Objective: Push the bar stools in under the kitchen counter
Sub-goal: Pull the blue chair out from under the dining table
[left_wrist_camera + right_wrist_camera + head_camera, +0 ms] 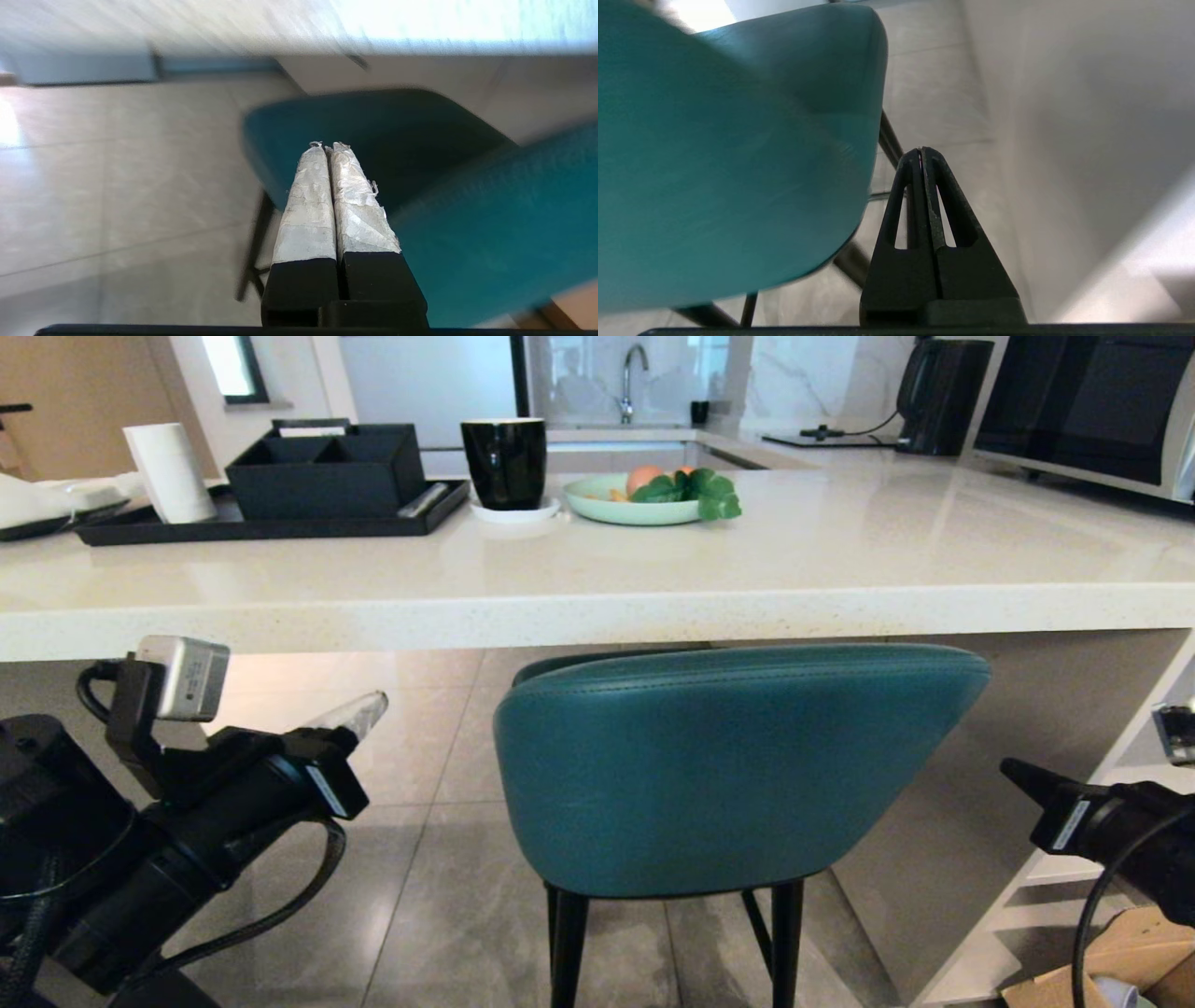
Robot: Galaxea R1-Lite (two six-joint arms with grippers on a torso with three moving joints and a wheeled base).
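Flanking the teal bar stool, the left gripper (fingers wrapped in pale tape, no legible writing on its white label) hangs pressed closed and empty, apart from the stool's curved back. That stool stands at the kitchen counter, seat front beneath the thick edge. Right of it, the right gripper is likewise clamped on nothing.
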